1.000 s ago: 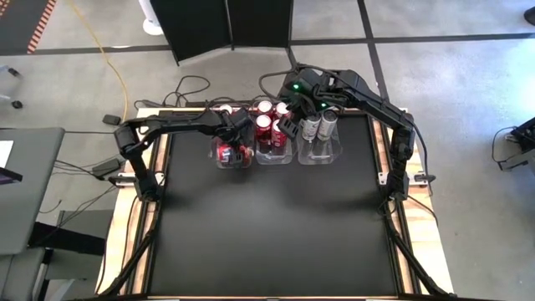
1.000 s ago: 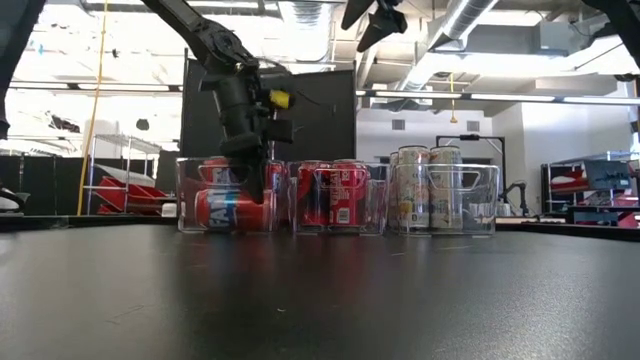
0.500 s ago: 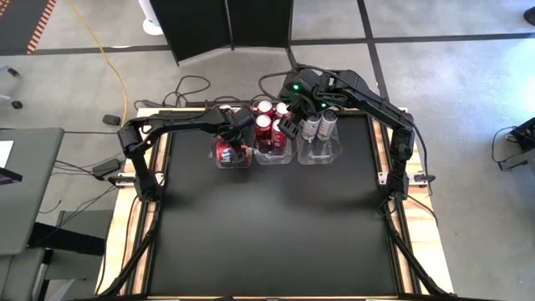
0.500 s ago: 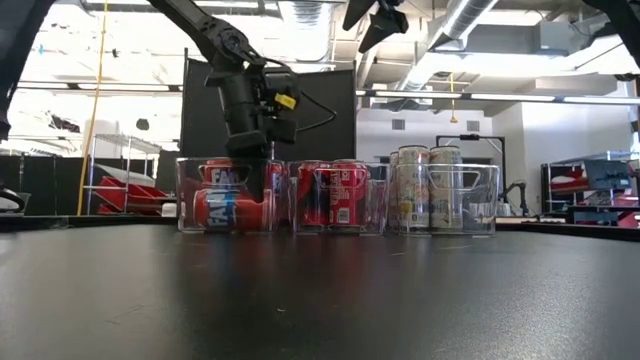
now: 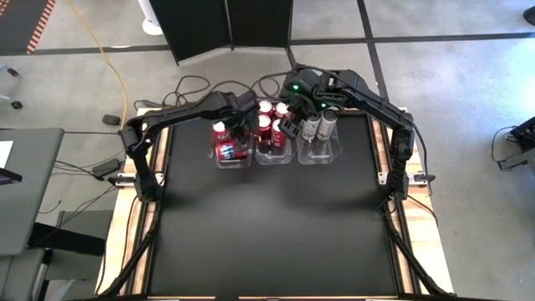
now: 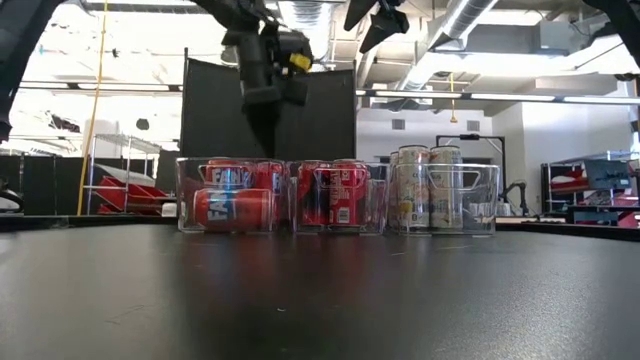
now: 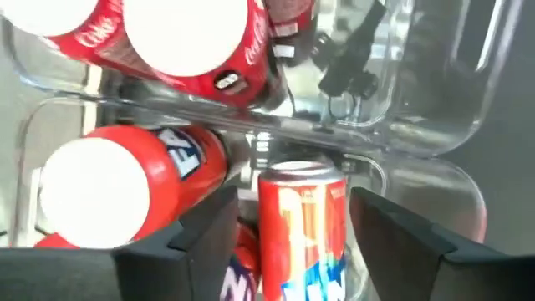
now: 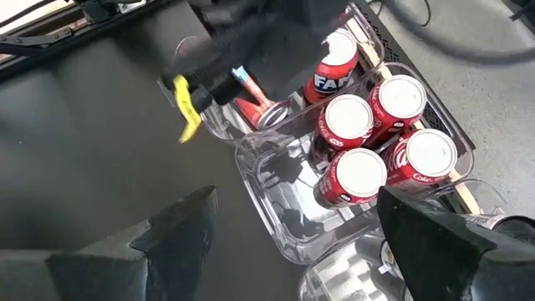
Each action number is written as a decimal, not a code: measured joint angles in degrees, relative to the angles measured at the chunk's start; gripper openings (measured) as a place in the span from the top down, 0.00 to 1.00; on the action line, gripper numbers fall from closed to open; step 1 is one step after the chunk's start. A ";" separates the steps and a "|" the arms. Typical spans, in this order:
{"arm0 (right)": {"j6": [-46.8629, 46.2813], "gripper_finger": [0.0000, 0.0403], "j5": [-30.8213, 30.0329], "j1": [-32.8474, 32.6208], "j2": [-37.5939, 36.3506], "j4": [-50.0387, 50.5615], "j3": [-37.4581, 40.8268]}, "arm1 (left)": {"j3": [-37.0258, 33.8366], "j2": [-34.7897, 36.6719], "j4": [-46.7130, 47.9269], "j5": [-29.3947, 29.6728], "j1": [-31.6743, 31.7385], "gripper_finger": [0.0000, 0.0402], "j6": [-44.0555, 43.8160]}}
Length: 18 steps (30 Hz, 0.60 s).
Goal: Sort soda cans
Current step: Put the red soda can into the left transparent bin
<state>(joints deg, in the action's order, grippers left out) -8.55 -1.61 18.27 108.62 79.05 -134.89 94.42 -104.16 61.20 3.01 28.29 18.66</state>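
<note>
Three clear bins stand in a row near the table's far edge. In the left bin (image 5: 221,162) a red can (image 6: 233,208) lies on its side, with another red can (image 7: 109,196) upright behind it. The middle bin (image 8: 276,226) holds several upright red cans (image 8: 376,142). Silver-grey cans (image 6: 425,190) stand in the right bin (image 5: 323,155). My left gripper (image 5: 241,125) hangs open above the left bin, over the lying can (image 7: 303,242). My right gripper (image 5: 290,127) hovers open, high over the middle bin.
The broad black tabletop (image 5: 276,226) stretches in front of the bins toward the near edge. Cables (image 5: 196,88) lie on the floor beyond the far edge. A dark panel (image 6: 320,110) stands behind the table.
My left gripper has risen straight up out of the left bin and drawn slightly toward the far edge. The red can lying on its side has stayed in that bin. My right arm has kept still.
</note>
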 joint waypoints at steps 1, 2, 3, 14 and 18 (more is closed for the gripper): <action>0.02 0.15 0.00 0.17 0.00 -0.03 0.00 | 0.29 0.03 0.84 0.00 0.01 0.46 0.02; 0.03 0.15 0.00 0.22 0.00 -0.07 0.00 | 0.24 0.01 1.45 -0.02 0.02 0.48 0.01; 0.06 0.15 -0.02 0.27 0.00 -0.07 0.00 | -0.19 -0.10 1.69 -0.01 0.02 0.49 -0.11; 1.09 0.15 0.00 0.30 0.00 -0.20 0.00 | -13.22 -0.11 -5.04 -0.79 0.67 0.38 -2.27; 1.09 0.15 0.00 0.30 0.00 -0.41 0.00 | -17.88 0.47 -12.75 0.81 1.12 0.31 -2.25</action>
<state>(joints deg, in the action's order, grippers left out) -7.46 -1.61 18.57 108.62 78.64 -134.89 76.54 -103.70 48.45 3.81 29.41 16.41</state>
